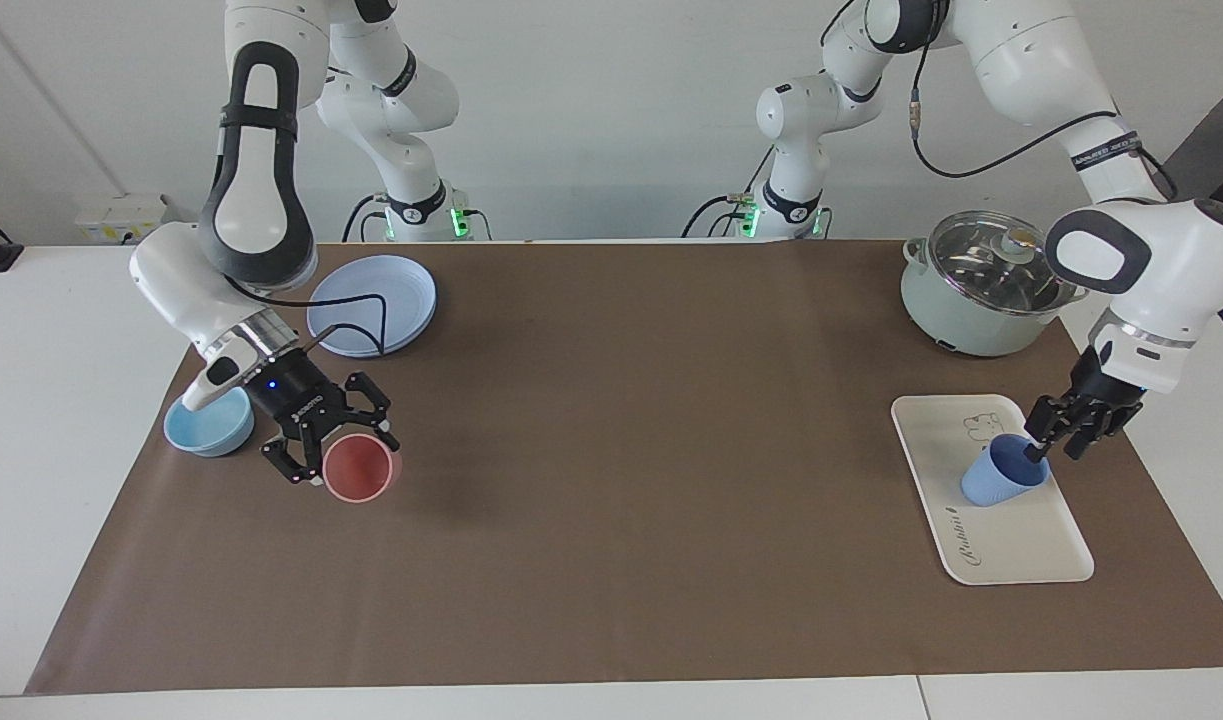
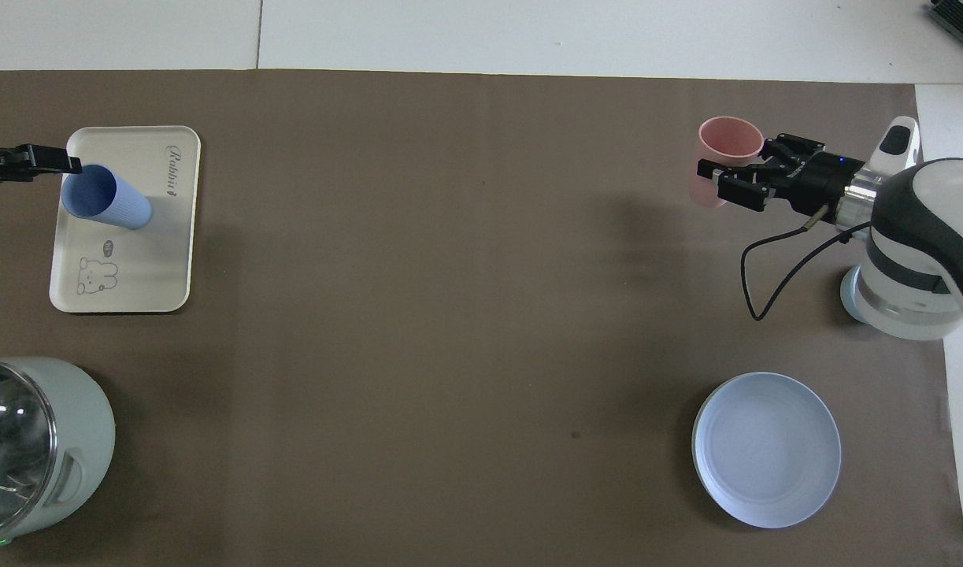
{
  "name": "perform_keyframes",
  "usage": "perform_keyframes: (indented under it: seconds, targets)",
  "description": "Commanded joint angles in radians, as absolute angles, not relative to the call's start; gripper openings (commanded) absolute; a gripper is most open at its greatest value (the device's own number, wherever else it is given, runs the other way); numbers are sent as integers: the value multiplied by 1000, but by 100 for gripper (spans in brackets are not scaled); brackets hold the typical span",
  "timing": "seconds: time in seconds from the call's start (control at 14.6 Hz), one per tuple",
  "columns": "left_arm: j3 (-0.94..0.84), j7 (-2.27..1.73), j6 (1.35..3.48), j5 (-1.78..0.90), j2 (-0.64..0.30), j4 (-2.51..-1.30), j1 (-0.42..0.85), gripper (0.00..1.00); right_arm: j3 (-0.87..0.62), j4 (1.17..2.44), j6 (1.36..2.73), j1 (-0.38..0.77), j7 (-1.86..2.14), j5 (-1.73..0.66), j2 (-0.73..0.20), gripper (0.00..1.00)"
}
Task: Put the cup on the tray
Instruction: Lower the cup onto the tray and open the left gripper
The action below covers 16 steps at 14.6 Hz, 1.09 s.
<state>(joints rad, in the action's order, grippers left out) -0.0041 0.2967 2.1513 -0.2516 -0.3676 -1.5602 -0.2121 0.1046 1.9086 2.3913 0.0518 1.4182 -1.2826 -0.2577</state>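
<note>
Looking across the brown mat (image 1: 611, 560) that covers the worktop, we start with the biggest thing on it. A pale green pot (image 1: 981, 295) with a glass lid sits at the mat's corner nearest the robots, at the left arm's end.

Then there is the round blue plate (image 1: 371, 305), which lies by the mat's edge nearest the robots, toward the right arm's end. The tray (image 1: 1021, 550) rests flat close to the mat's edge at the left arm's end, farther from the robots than the pot. A shallow light-blue bowl (image 1: 211, 425) sits at the mat's edge at the right arm's end, partly under the right arm's wrist.

The cup (image 1: 1001, 480) stands upright on the tray, between the animal drawing and the cursive lettering, mouth up. The pink cup (image 1: 356, 468) is tipped so that its mouth faces away from the robots.

The left gripper (image 1: 1061, 445) sits over the tray's edge nearest the left arm's end, right at the cup's rim. We cannot tell whether its claw is wide or narrow. The right gripper (image 1: 331, 450) is over the mat just beside the bowl, its claw clamped on the pink cup at the rim.
</note>
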Motion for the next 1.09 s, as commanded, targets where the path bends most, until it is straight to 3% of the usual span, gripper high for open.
perform_keyframes:
  seconds: [0.0,0.34,0.48,0.82,1.03]
  targets:
    - [3,244,1969,-152,-428,-1366,-157,100,94,1911,2332,5,1534,-1351,-282,0]
    - [14,6,1648,-30,-405,-1249,17,100,94,1910,2199,-92,1722,-1446,-351,0]
    - [9,-15,1548,23,-327,-1255,80,100,94,1907,2129,-136,1827,-1488,-396,0]
    - [2,-35,1520,23,-27,-1546,80,100,94,1905,2075,-172,1939,-1532,-451,0]
    - [2,-31,1552,23,20,-1621,71,100,92,1927,2074,-163,2063,-1532,-449,0]
